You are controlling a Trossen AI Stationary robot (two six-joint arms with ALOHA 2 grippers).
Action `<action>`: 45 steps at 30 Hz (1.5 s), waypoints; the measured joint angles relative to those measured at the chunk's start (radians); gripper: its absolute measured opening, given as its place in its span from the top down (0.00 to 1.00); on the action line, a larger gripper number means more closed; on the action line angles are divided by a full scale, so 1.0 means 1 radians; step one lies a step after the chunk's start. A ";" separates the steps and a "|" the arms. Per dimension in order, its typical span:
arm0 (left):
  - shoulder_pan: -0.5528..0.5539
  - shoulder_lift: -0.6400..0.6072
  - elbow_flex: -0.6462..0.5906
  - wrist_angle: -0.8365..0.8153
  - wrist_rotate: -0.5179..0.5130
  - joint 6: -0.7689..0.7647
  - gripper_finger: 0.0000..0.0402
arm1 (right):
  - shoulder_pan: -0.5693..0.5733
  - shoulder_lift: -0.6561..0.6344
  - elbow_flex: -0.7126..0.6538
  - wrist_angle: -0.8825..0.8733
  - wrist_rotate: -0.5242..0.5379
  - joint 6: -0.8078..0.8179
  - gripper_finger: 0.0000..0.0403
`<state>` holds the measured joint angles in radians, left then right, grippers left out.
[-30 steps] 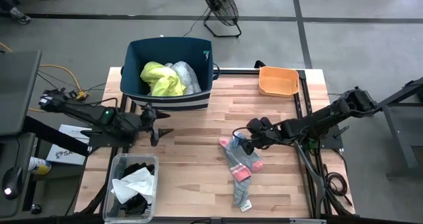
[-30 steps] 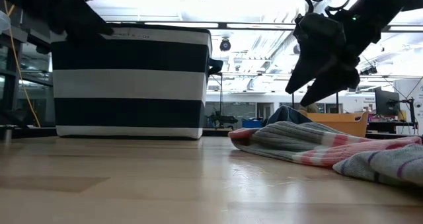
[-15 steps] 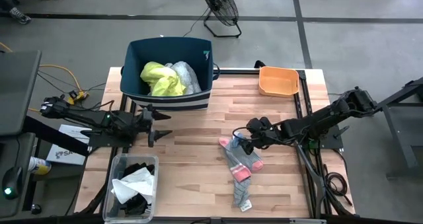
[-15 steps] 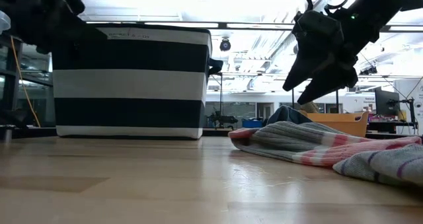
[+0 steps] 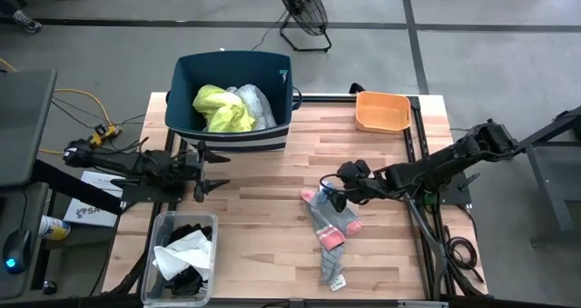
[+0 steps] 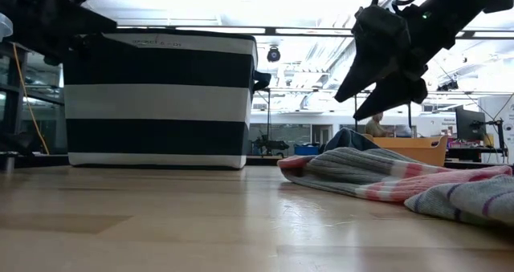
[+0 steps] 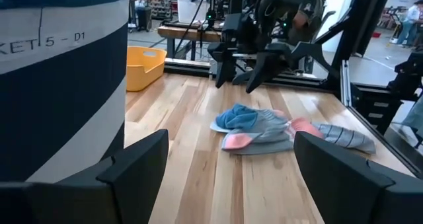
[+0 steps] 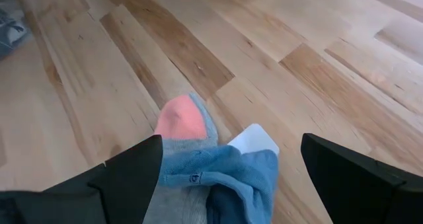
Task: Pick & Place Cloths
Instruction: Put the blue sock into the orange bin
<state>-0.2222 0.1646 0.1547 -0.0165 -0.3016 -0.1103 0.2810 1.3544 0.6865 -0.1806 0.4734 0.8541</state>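
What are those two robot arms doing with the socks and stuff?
They are putting cloths away. The right gripper hangs open just above the grey socks with pink toes and a small blue rag in the middle of the table, not holding anything yet. The left gripper waits open beside the dark-blue bin, which already holds a neon-yellow garment and a white one.

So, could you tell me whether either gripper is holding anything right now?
Nothing is held. The right gripper hangs open above the grey socks; the left gripper is open and empty.
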 joint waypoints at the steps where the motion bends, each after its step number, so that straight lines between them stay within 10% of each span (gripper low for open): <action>1: 0.000 -0.009 0.000 -0.009 0.000 0.001 0.20 | 0.000 0.000 0.000 0.003 0.000 -0.005 0.12; 33: 0.005 -0.037 -0.127 0.141 0.048 0.027 0.20 | -0.055 0.000 0.000 0.091 -0.057 -0.114 0.12; 45: 0.303 -0.039 -0.128 0.119 0.324 -0.020 0.20 | -0.055 0.000 0.000 0.096 -0.058 -0.125 0.12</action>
<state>0.0807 0.1253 0.0265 0.1024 0.0221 -0.1303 0.2260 1.3544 0.6868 -0.0849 0.4152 0.7296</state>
